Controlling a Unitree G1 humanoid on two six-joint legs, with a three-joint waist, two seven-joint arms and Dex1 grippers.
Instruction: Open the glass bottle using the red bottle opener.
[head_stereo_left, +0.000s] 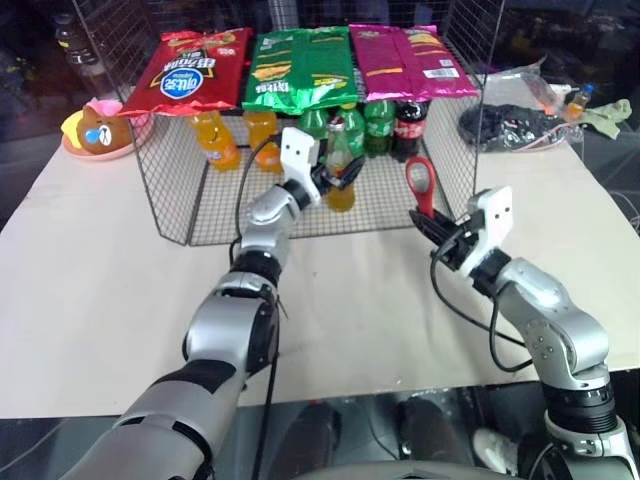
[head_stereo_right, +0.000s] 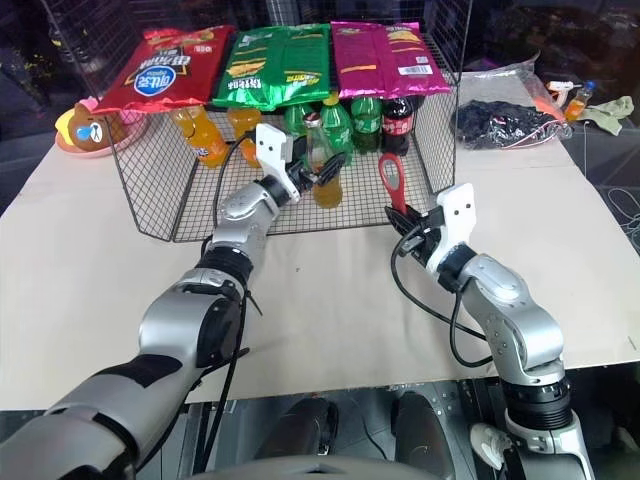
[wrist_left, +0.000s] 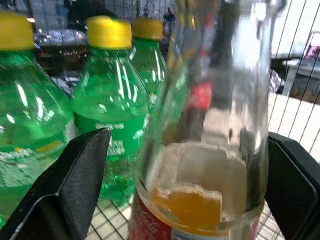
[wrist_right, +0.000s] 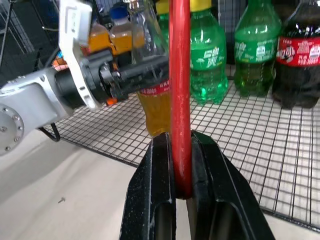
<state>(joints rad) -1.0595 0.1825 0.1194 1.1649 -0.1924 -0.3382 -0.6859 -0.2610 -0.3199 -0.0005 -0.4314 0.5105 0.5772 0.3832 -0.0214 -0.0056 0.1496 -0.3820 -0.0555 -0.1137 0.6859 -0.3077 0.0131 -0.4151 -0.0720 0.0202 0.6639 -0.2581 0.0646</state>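
While L gripper (head_stereo_left: 335, 178) brackets upright glass bottle (head_stereo_left: 341, 170) w/ fingers apart, not clamped, R gripper (head_stereo_left: 432, 228) pinches red opener (head_stereo_left: 420, 183) upright, just R of it.

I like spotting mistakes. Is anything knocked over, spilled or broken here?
Nothing stands out. The glass bottle stands upright between the left gripper's fingers, the other bottles stand too, and the right gripper holds the red bottle opener upright.

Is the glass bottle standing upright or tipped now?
Upright: the glass bottle stands on the wire basket floor, neck pointing up, between the fingers of the left tool.
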